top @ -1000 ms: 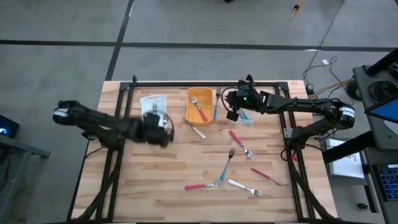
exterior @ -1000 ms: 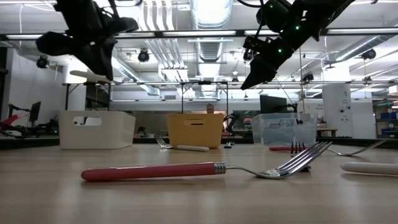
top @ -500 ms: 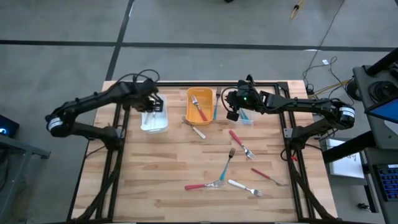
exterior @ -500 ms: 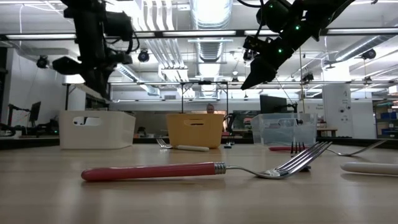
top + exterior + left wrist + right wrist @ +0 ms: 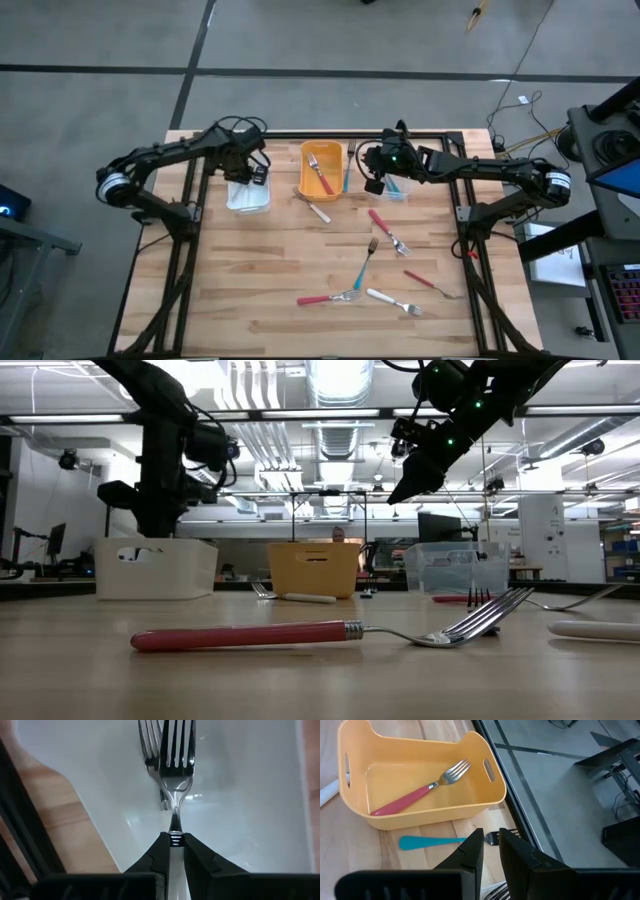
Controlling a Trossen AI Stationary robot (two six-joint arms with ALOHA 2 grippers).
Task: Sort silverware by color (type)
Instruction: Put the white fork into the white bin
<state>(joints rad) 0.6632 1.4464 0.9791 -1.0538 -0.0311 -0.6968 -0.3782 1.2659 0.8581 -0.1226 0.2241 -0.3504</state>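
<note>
My left gripper (image 5: 250,172) (image 5: 173,840) stands over the white bin (image 5: 247,197) (image 5: 155,568), shut on a white-handled fork (image 5: 175,760). A second fork head (image 5: 149,747) lies on the bin's floor. My right gripper (image 5: 365,168) (image 5: 491,847) hangs still between the orange bin (image 5: 321,170) and the clear bin (image 5: 396,186), its fingers a little apart with nothing between them. Below it a teal-handled fork (image 5: 432,842) lies on the table. A red-handled fork (image 5: 415,795) lies in the orange bin. My left gripper pinches the fork's white handle at the end next to the metal neck (image 5: 174,841) between its two fingers. The fingers point down from above and run along the fork. The fork hangs head down inside the white bin; whether its tines touch the floor, I cannot tell.
Loose silverware lies on the table's middle and near right: a white-handled piece (image 5: 316,208), a red fork (image 5: 388,231), a teal fork (image 5: 362,266), a red fork (image 5: 326,298) (image 5: 300,633), a white fork (image 5: 393,300) and a red piece (image 5: 432,285).
My left gripper has swung with the white fork from the near side of the white bin toward the table's far edge, to a place over the bin. It has tipped to point straight down and has sunk toward the bin. The fork now points head down.
</note>
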